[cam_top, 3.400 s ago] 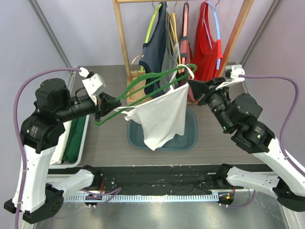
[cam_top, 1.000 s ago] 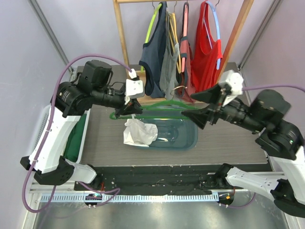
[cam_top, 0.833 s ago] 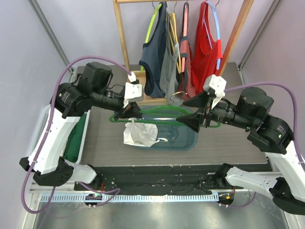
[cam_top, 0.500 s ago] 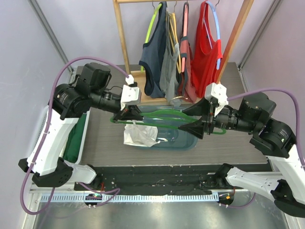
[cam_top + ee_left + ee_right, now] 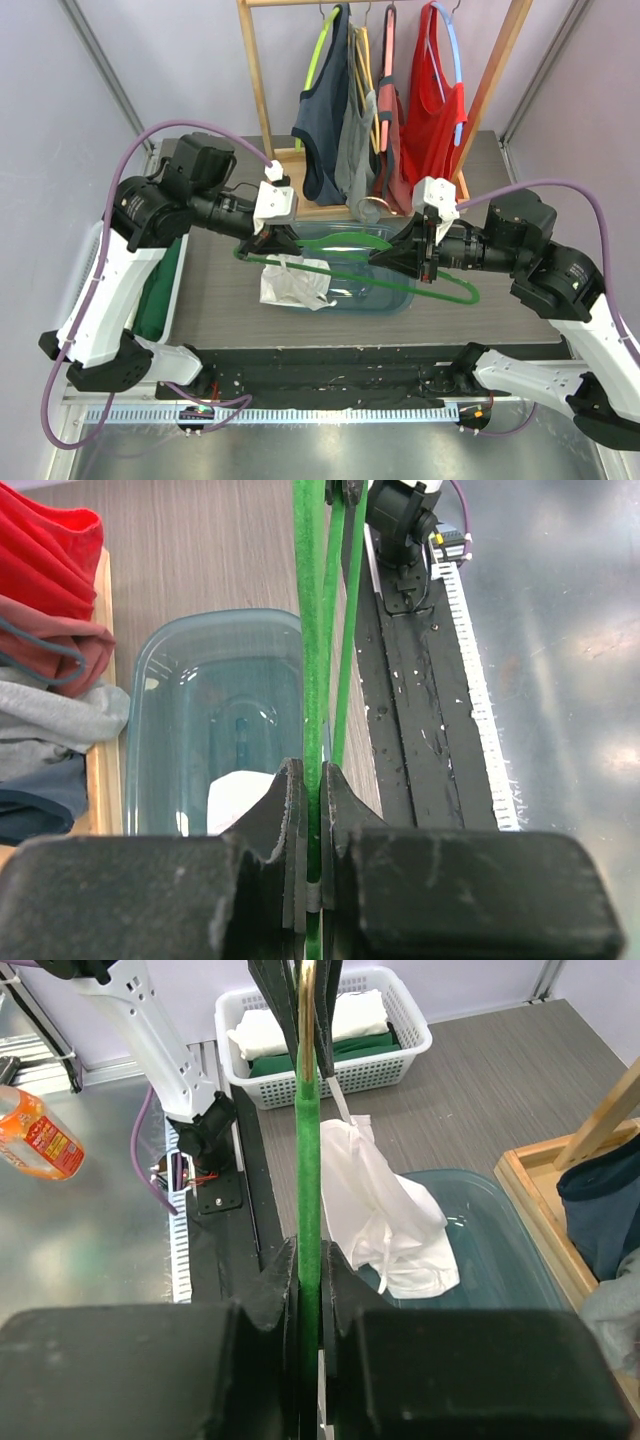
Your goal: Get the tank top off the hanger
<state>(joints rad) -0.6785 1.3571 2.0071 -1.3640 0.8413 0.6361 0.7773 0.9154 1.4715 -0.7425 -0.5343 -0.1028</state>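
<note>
Over the teal plastic bin [image 5: 500,1230], the green plastic hanger [image 5: 308,1160] was clamped by left gripper [image 5: 275,243] and right gripper [image 5: 415,262]. The white tank top [image 5: 385,1210] lay crumpled at the bin's left end; one strap seemed caught, to be freed next.

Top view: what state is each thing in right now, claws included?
green hanger: gripped near its left end and near its middle, above the bin
left claw: shut on green hanger
right claw: shut on green hanger
white tank top: crumpled at the bin's edge, one strap reaching up towards left claw
bin: upright, open
red tank top: hanging on the rack
</note>
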